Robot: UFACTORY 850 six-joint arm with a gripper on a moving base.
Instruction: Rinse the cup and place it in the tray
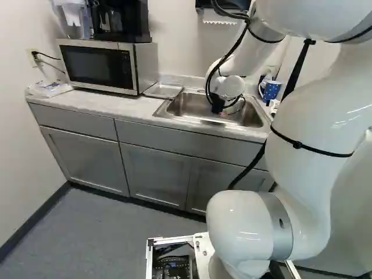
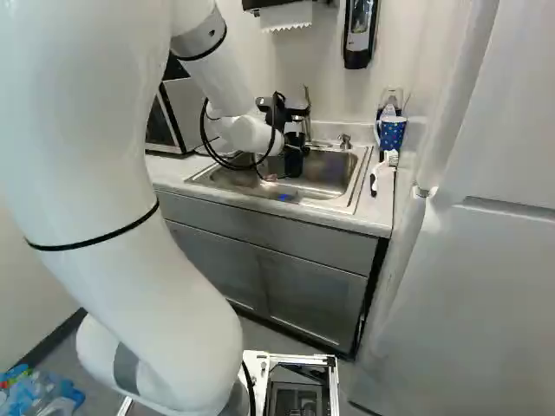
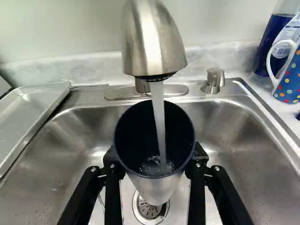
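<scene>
In the right base view my gripper (image 2: 293,154) is a dark shape over the sink (image 2: 351,182), hard to tell apart from the cup there. The wrist view shows the gripper (image 3: 155,157) shut on the cup (image 3: 152,180), one finger on each side. The cup has a dark inside and a silvery lower outside, its mouth up under the faucet (image 3: 152,42). A stream of water (image 3: 159,117) runs into it and splashes at the bottom. The metal tray (image 3: 30,122) lies on the counter beside the sink, also seen behind it as a tray (image 1: 164,90) near the microwave.
A microwave (image 1: 99,67) stands on the counter past the tray. Opposite, beside the sink, are a blue dotted mug (image 2: 392,132), a bottle (image 3: 272,42) and a white-headed brush (image 2: 384,165). The drain (image 3: 150,208) lies below the cup. A white fridge-like door (image 2: 486,260) borders the counter.
</scene>
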